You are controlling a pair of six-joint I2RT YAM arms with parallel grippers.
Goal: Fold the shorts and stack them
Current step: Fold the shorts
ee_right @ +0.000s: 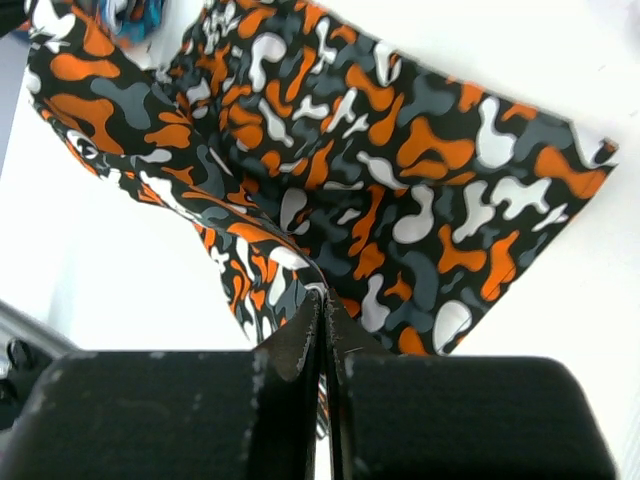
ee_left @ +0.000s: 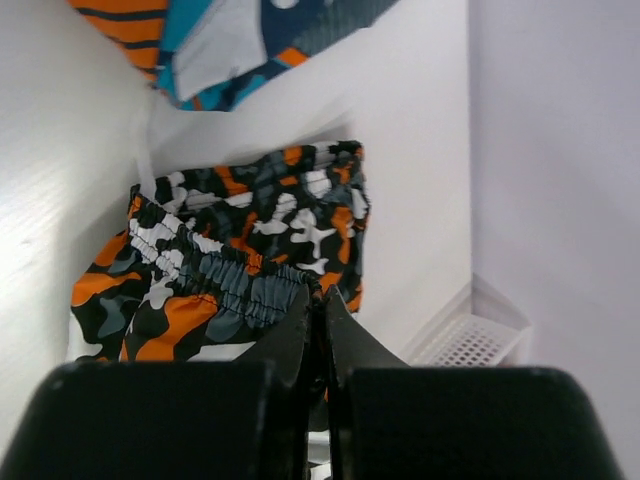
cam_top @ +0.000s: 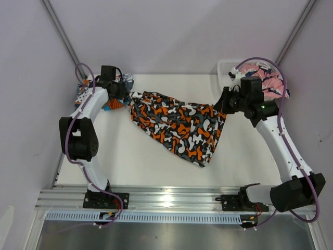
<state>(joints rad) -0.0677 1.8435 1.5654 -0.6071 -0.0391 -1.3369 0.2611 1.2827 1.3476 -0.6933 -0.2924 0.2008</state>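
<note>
Centrally, soft blotch-printed fabric shorts (cam_top: 179, 127)

Camouflage shorts (ee_right: 340, 170) pinched between right gripper (ee_right: 322, 310)

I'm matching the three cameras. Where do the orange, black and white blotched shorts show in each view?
Top external: blotched shorts in the middle, slanting down to the right.
Left wrist: centre to lower left, elastic waistband nearest the camera.
Right wrist: filling the upper and middle picture.
Shared landmark: teal shorts, toward the top left in all three.
</note>
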